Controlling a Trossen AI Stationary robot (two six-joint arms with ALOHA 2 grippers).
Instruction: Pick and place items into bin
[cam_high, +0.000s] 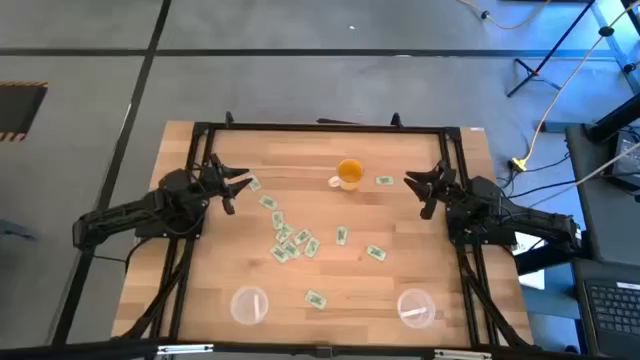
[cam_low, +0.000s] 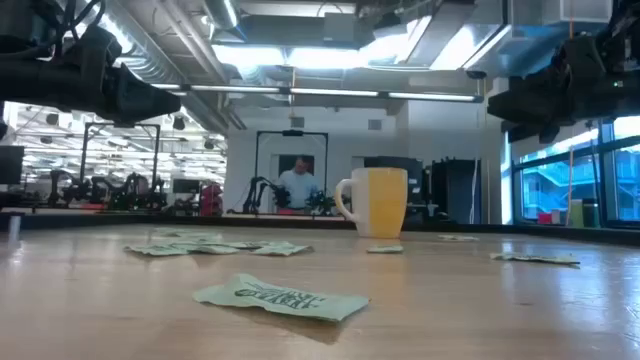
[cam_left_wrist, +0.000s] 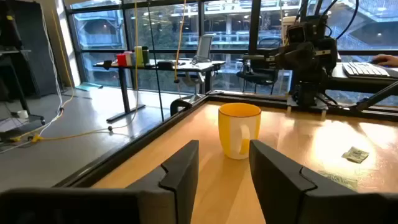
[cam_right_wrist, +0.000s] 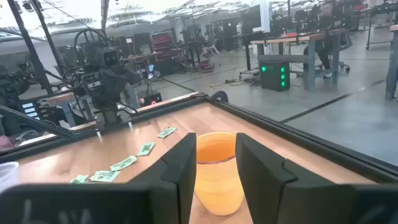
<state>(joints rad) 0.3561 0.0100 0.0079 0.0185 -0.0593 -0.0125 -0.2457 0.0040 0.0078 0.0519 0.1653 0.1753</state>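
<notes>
Several small green-and-white packets (cam_high: 291, 241) lie flat on the wooden table, most in a loose cluster at its middle; one lies near the front (cam_high: 316, 298), one beside the orange mug (cam_high: 384, 180). The nearest shows in the low view (cam_low: 282, 297). My left gripper (cam_high: 232, 187) hangs open above the table's far left. My right gripper (cam_high: 420, 190) hangs open above the far right. Both point toward the orange mug (cam_high: 349, 174) and hold nothing.
The orange mug (cam_left_wrist: 239, 130) stands upright at the table's far middle, between the two grippers. Two clear round cups stand near the front edge, one left (cam_high: 249, 305), one right (cam_high: 416, 308). A black frame (cam_high: 320, 128) runs around the table.
</notes>
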